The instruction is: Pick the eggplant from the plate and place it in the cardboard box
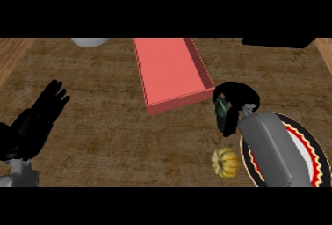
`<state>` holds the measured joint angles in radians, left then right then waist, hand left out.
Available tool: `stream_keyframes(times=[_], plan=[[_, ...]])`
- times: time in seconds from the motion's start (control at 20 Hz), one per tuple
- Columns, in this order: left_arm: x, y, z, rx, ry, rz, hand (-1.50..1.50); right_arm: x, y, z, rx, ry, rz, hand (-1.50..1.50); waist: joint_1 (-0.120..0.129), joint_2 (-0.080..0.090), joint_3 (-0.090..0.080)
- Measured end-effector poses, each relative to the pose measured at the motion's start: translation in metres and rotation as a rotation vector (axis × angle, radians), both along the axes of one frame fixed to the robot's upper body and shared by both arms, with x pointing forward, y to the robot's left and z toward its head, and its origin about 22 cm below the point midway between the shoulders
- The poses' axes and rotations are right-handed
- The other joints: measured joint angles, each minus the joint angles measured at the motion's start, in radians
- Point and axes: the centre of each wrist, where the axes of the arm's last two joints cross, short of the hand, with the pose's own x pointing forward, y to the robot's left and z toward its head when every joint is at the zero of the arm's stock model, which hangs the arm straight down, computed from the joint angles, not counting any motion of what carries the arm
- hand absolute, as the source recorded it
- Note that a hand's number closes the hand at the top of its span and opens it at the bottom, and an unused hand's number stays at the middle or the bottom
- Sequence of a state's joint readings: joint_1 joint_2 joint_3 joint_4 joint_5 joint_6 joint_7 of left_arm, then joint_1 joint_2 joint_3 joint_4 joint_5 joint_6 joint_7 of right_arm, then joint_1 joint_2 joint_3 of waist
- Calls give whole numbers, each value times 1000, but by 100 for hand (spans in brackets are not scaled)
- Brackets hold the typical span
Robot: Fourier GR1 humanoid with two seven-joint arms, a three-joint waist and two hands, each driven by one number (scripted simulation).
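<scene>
Rough matt brown surface (97, 132), smooth matt red box (170, 70), smooth grey forearm shell (279, 154), matt black hand (236, 94), ridged yellow squash (226, 162), glossy plate (310, 145).

Box (174, 72) at centre, running from far edge toward near, slightly slanted, resting on counter (103, 132). Right hand (235, 94) just beside box's near right corner, curled round eggplant (225, 112), above counter between box and plate (311, 147). Plate at right near edge, largely covered by right forearm (276, 151). Squash (226, 162) on counter, just left of plate, nearer than eggplant. Left hand (40, 115) at left edge, fingers up, well apart from box. Pale rounded object (89, 42) at far edge, left of box. Dark object (276, 42) at far right corner.
</scene>
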<state>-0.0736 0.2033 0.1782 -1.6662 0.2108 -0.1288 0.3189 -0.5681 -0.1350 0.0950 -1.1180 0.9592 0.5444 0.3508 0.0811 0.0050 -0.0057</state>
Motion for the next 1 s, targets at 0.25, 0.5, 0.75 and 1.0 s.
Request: stream_keyframes(times=[0.25, 0.5, 0.75, 1.0], plan=[[10, -14, 4, 1, -14, -64, 0, 14, 70, 40, -78, -181, -115, 150, 68, 14, 2], [19, -28, 5, 1, -20, -111, 0, 21, 123, 87, -114, -359, -212, 150, 110, 22, 2], [26, -38, 8, 1, -22, -135, 0, 17, 170, 139, -124, -556, -261, 150, 125, 19, 1], [30, -38, 7, 6, -15, -128, 0, 10, 203, 185, -121, -743, -296, 150, 115, 15, -1]])
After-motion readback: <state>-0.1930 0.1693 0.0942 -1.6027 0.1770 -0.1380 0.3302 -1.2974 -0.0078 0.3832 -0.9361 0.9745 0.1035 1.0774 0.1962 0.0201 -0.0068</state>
